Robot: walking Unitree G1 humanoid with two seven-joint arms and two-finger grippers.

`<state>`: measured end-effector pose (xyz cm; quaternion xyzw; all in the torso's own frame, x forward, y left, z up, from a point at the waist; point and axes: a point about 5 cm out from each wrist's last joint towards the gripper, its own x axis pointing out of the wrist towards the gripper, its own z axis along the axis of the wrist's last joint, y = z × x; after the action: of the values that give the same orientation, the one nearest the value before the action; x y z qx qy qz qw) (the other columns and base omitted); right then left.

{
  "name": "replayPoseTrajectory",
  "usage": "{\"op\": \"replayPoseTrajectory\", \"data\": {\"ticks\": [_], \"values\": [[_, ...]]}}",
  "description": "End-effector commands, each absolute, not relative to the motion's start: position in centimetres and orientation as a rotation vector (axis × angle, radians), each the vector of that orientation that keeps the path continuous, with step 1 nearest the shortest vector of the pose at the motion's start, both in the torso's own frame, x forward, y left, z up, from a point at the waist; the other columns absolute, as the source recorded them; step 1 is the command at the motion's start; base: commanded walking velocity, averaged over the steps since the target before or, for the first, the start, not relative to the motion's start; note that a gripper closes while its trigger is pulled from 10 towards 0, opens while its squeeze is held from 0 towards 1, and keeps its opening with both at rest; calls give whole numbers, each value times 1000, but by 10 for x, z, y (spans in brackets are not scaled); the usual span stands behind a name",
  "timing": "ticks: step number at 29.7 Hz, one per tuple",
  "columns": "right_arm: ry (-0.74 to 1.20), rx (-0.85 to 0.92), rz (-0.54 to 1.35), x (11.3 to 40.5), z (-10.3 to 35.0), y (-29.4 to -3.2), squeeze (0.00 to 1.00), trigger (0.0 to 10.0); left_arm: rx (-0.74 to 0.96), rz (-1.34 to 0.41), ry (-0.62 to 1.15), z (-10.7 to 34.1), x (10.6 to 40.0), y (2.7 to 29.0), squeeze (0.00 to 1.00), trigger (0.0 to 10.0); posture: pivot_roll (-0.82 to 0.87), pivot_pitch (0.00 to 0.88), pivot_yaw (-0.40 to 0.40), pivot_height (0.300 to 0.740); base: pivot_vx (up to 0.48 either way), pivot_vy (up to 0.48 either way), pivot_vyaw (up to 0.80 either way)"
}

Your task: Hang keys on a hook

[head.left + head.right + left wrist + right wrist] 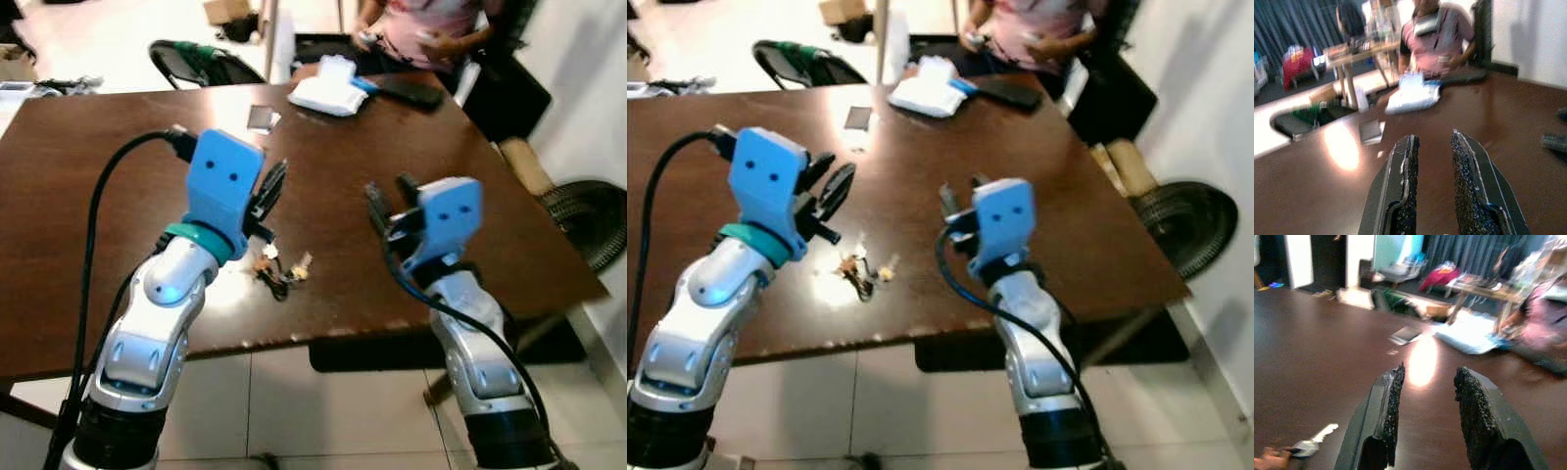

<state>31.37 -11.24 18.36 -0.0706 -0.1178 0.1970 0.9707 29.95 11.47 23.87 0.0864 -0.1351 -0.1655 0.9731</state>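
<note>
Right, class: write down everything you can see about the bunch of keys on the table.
The keys lie flat on the dark brown table, near its front edge, between the two arms and nearer the left end effector. It is a small tangled bunch: a dark ring or loop, a brownish tag and at least one pale metal key, whose silver blade shows in the right wrist view. Nothing touches the bunch except the tabletop; both end effectors hang above it, open.

a bunch of keys (862, 269) lies on the brown table (921, 186) between the left gripper (828, 188) and right gripper (958, 201), both raised above it. a person (1029, 34) sits at the far side.
</note>
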Motion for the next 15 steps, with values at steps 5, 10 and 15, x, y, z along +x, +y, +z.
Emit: {"op": "replayPoseTrajectory", "data": {"ticks": [5,10,15], "values": [[89,-31,586,310,156,-124,0,10000,-99,-448,-101,224,300,111,0,10000,89,33,103,740,464,0,0],[159,-23,697,306,156,-125,0,10000,-266,-580,14,214,293,105,0,10000,90,34,100,740,403,0,0],[230,-96,796,297,146,-126,0,10000,-248,-656,149,200,287,104,0,10000,93,37,96,740,0,0,0]]}}
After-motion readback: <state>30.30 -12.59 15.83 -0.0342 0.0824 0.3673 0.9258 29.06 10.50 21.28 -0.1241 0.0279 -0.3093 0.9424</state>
